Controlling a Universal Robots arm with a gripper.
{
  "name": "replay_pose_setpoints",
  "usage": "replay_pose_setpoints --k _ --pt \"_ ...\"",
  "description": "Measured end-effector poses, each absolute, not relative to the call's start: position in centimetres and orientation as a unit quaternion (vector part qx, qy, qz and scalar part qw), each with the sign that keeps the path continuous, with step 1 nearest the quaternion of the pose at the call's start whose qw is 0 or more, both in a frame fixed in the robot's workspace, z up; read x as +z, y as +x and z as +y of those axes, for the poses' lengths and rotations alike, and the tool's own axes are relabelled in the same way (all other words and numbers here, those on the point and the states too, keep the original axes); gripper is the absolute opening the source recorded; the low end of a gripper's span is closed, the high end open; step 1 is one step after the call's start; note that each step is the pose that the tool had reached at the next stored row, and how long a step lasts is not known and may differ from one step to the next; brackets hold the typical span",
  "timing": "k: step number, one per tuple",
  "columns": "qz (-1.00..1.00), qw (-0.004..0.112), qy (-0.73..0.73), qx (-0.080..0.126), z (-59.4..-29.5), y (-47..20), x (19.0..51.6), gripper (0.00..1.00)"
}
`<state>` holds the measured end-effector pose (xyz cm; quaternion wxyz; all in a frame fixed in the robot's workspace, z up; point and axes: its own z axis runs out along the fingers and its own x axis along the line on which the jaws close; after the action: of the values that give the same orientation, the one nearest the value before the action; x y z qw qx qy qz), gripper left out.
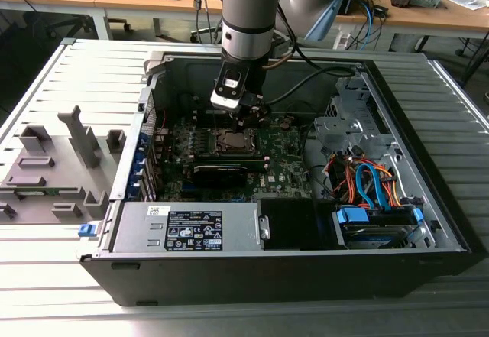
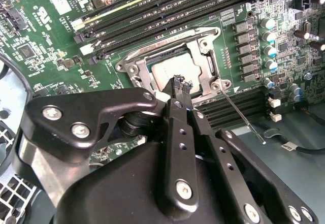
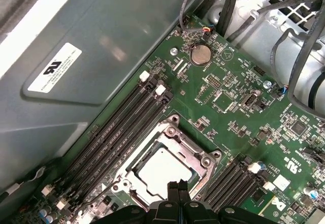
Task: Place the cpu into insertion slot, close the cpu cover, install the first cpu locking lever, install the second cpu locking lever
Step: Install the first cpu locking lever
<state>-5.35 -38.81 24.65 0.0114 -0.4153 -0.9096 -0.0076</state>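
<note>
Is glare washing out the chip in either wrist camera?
In the first wrist view the silvery-grey square chip is washed out white; in the second wrist view it is evenly lit, the black hand overlapping it; in the exterior view the green motherboard sits in shadow.

An open computer case [image 1: 306, 276] lies on the slatted bench [image 1: 46, 299], holding a grey power supply [image 1: 191, 226], orange and blue cables [image 1: 367, 184].
</note>
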Motion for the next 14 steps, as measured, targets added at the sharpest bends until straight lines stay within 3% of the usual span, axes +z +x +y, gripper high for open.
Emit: replay_pose_setpoints --k 14 --pt "-0.914 0.011 -0.405 -0.007 -38.81 -5.35 24.65 0.11"
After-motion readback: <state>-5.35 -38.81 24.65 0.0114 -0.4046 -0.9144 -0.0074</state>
